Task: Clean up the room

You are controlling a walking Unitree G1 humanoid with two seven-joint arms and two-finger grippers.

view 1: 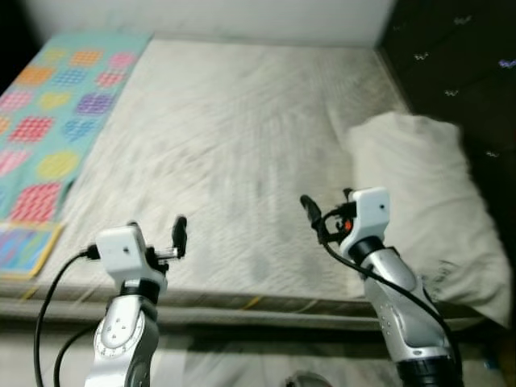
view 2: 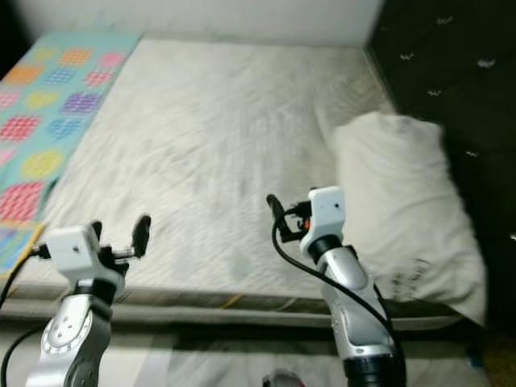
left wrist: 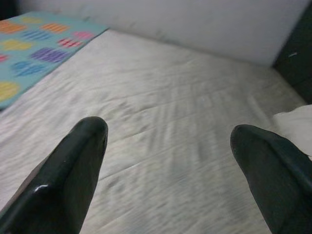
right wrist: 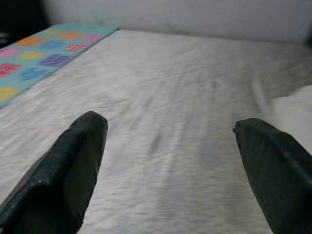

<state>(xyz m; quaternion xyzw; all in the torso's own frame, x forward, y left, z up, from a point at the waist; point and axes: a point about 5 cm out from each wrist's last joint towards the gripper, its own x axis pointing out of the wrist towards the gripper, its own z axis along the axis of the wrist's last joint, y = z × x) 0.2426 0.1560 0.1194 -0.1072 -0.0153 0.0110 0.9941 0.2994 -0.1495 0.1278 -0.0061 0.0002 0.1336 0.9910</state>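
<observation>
A bed with a pale, wrinkled mattress sheet [view 1: 234,137] lies in front of me. On its right side rests a white pillow [view 1: 419,193], also seen at the edge of the left wrist view [left wrist: 297,122]. A turquoise blanket [view 1: 56,113] with coloured patches covers the bed's left strip. My left gripper [view 1: 156,230] hovers open over the near left edge of the bed, with nothing between its fingers [left wrist: 73,180]. My right gripper [view 1: 329,205] is open too, above the sheet just left of the pillow, holding nothing.
A dark padded headboard [view 1: 459,56] runs along the right side and a light wall [view 1: 210,16] stands at the far end. A small patterned piece with a yellow border [view 1: 20,246] lies at the bed's near left corner. The mattress front edge [view 1: 242,310] sits right below my arms.
</observation>
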